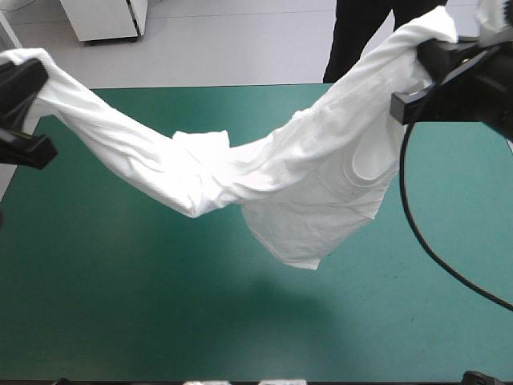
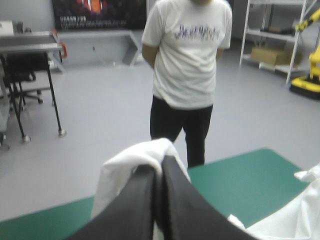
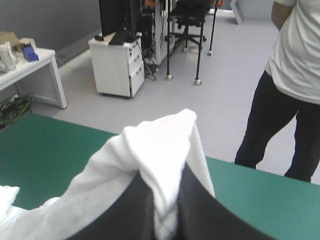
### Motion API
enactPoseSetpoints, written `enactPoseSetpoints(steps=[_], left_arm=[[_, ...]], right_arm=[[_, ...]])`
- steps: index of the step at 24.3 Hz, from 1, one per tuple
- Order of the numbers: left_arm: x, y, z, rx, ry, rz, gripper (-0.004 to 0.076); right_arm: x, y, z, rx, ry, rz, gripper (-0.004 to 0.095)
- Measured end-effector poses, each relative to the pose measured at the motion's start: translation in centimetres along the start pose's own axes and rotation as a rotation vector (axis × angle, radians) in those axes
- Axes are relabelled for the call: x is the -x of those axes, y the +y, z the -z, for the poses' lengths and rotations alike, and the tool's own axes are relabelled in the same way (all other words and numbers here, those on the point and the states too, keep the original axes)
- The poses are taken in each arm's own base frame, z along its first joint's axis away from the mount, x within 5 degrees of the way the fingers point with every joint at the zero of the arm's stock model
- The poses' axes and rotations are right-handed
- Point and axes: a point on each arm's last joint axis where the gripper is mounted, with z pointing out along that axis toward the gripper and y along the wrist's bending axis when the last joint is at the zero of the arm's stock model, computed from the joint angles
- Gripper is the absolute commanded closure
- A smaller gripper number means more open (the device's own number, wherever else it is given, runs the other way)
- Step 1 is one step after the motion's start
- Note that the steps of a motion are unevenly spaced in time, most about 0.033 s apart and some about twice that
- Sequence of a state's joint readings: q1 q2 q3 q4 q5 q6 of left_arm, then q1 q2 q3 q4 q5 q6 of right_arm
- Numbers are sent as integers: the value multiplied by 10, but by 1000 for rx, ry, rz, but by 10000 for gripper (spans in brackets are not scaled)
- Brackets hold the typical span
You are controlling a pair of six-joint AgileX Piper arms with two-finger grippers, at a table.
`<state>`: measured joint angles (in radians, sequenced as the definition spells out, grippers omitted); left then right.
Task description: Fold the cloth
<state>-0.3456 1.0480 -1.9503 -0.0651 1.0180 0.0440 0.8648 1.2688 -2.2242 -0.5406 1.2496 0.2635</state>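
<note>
We see the T-shirt (image 1: 304, 172) hanging stretched above the teal-green surface (image 1: 120, 305), its middle sagging toward it, one end pinched in the left jaws, the other in the right jaws.

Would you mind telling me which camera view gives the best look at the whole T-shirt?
The high view: the T-shirt shows nearly whole, a sagging band strung between its two held ends above the teal-green table. Each wrist view shows mainly a white bunch pinched in that arm's shut jaws.
</note>
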Motion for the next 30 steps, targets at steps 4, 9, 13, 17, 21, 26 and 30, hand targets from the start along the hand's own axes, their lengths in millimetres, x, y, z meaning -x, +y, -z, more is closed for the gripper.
enactPoseSetpoints(steps=[4, 9, 13, 17, 21, 26, 30], left_arm=[[-33, 4, -63, 2, 241, 5, 734], [-69, 7, -124, 3, 424, 11, 734], [-127, 14, -201, 25, 643, -4, 734], [-159, 17, -241, 34, 722, -13, 734], [-193, 20, -275, 52, 791, -17, 734], [-266, 29, -329, 106, 930, -60, 734], [-293, 31, -346, 117, 950, -54, 734]], right_arm=[[-40, 15, -37, -51, 175, 18, 925], [-90, 19, -75, -172, 348, 88, 926], [-147, -11, -128, -267, 521, 16, 925], [-173, -40, -169, -252, 599, -64, 925], [-205, -70, -210, -250, 694, -157, 925], [-266, -97, -270, -222, 806, -250, 926], [-289, -102, -290, -226, 834, -263, 925]])
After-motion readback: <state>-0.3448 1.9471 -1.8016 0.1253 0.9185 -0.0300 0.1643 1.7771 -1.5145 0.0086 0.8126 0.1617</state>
